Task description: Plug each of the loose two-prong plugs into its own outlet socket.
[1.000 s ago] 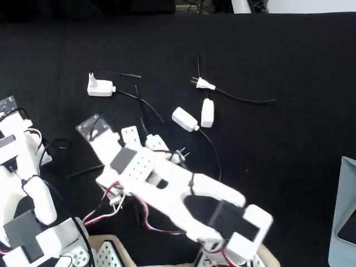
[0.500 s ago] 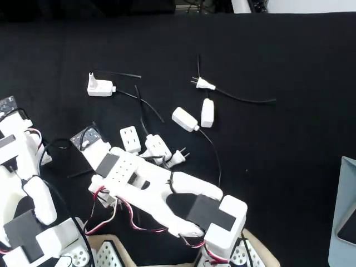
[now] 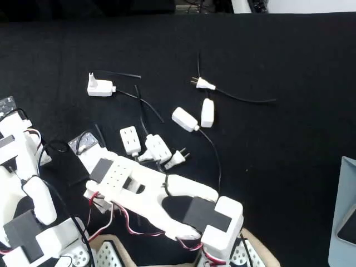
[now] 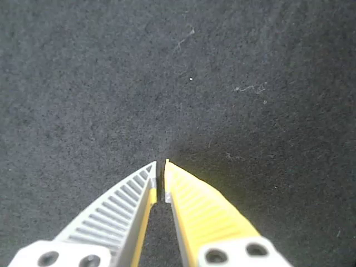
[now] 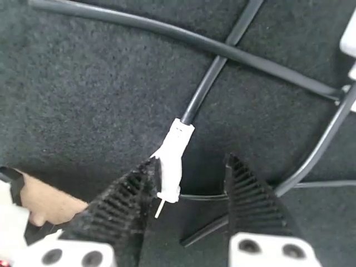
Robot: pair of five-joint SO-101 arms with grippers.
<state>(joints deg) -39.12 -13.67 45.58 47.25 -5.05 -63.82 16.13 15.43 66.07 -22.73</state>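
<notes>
My right gripper (image 5: 189, 164) is open, low over the black cloth. A small white two-prong plug (image 5: 172, 157) on a black cable lies between its fingers, against one finger (image 5: 130, 192). In the high view this arm stretches from the near edge toward the left, its gripper (image 3: 83, 142) near a black cable. Two white outlet sockets (image 3: 130, 139) (image 3: 157, 147) lie just beyond the arm, with a loose plug (image 3: 177, 158) beside them. Two more sockets (image 3: 185, 119) (image 3: 207, 112) lie farther back. My left gripper (image 4: 161, 167) is shut on nothing above bare cloth.
A white outlet socket with a plug (image 3: 100, 87) already in it lies at the back left, and a corded plug (image 3: 204, 84) at the back centre. Black cables (image 5: 222, 55) cross the cloth around the right gripper. A grey box edge (image 3: 344, 217) stands at the right.
The right arm has drawn back toward the near left, which uncovers the two nearer sockets. Its gripper has moved a little nearer. The left arm has kept still.
</notes>
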